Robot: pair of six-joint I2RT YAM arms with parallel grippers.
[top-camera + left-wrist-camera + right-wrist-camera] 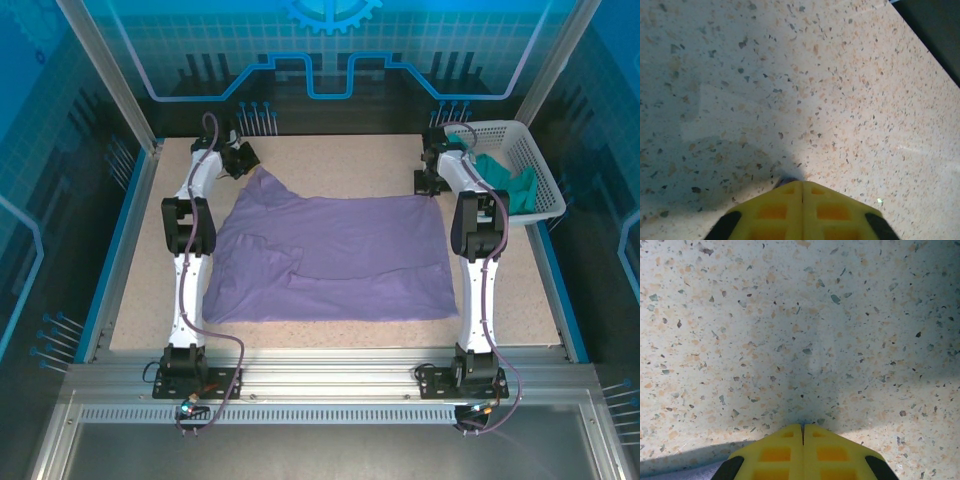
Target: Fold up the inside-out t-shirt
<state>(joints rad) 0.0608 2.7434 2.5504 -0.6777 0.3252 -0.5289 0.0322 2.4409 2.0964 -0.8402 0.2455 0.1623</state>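
The large lavender-purple soft-fabric t-shirt (330,260) lies spread and wrinkled across the middle of the speckled beige stone-look table (330,150), so the fold looks to be only at its opening grasp. The left gripper (243,158) sits at the shirt's far left corner with its yellow fingers pressed together; the left wrist view shows a sliver of purple at their tips (785,182), and the corner rises to a peak there, so it seems pinched. The right gripper (428,183) is fully closed at the far right corner, though I cannot tell whether cloth is caught between its fingers. Next, both corners probably need pulling slightly outward and away from the near edge, to spread the shirt flat. A white plastic lattice basket (548,190) holding a teal-green garment (505,180) stands just beside the right arm and could crowd its swing.
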